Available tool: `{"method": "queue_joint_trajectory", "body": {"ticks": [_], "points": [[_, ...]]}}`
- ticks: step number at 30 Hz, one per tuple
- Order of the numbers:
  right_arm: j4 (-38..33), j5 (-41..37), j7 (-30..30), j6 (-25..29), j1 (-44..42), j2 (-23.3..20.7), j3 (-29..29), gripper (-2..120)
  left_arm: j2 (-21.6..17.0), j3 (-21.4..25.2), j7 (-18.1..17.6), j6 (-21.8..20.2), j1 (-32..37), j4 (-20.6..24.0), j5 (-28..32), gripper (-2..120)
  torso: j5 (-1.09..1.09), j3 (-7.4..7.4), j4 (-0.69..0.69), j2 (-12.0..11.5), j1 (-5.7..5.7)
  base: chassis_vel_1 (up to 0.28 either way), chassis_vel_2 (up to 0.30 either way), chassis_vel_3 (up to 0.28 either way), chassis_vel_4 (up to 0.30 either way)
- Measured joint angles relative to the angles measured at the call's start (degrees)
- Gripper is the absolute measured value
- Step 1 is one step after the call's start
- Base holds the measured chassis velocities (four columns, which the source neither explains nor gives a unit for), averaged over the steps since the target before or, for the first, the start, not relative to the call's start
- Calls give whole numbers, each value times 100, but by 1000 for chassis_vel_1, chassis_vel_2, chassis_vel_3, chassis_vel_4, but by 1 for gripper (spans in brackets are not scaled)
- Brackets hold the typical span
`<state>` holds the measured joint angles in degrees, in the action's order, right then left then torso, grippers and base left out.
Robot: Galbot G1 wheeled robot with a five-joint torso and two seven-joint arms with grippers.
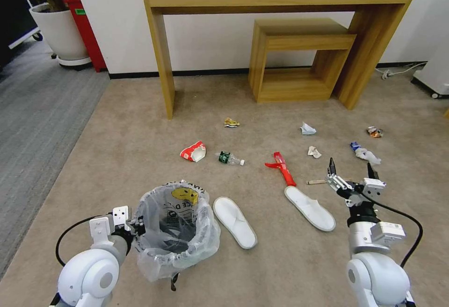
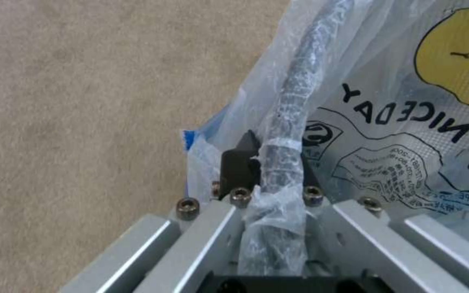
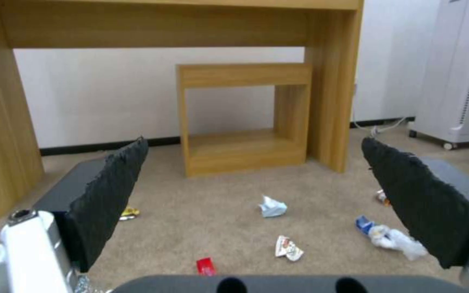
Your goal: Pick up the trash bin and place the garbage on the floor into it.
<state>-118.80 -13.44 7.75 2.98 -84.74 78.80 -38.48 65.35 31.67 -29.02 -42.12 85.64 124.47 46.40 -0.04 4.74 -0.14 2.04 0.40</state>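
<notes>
Bin [image 1: 177,232] rim clamped in left end effector [image 2: 270,171] | right end effector [image 1: 351,173] wide open

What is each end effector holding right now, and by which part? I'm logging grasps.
The left end effector grips the trash bin by its bag-covered rim. The right end effector is open above the carpet, holding nothing.

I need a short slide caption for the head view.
Left gripper holds the trash bin; open right gripper hovers over scattered garbage.
</notes>
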Motion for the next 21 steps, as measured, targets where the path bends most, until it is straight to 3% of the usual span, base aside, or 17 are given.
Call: {"method": "queue_joint_trajectory", "body": {"ticks": [9,18,19,21], "points": [[50,-32,18,-123,50,-64,110,100,21,5,3,5,10,0,-18,1,0,0,0,0,1,-52,48,42,-54],[123,-1437,228,-2048,338,-496,705,100,51,16,10,13,31,-9,-66,1,0,0,0,0,0,0,0,0,0],[123,-1437,228,-2048,338,-496,705,100,51,16,10,13,31,-9,-66,1,0,0,0,0,0,0,0,0,0],[261,-2120,670,-2578,532,-738,1050,100,77,20,12,20,37,-24,-82,1,0,0,0,0,0,0,0,0,0]]}}
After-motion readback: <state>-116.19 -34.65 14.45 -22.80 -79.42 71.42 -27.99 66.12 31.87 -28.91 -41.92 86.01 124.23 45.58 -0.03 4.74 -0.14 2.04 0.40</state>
